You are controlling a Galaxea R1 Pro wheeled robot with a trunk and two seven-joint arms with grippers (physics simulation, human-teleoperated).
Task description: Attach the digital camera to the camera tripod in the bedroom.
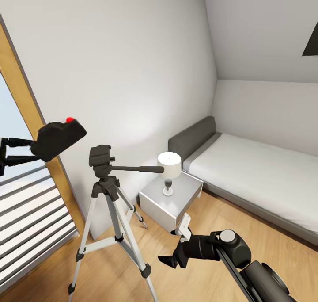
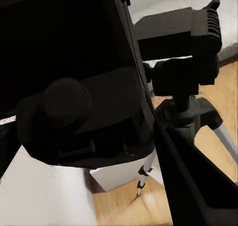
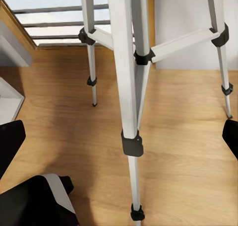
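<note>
Bedroom wall corner, camera tripod point(image 1: 108, 204) beside bedside table point(image 1: 170, 202), open floor right

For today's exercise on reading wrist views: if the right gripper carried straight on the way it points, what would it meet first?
Probably the camera tripod's nearest silver leg, which stands across the middle of the right wrist view between the open jaws; the wooden floor lies behind it. Depth is uncertain.

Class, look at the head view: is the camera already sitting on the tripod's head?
No: the camera is held up beside and above the tripod, apart from it.
</note>
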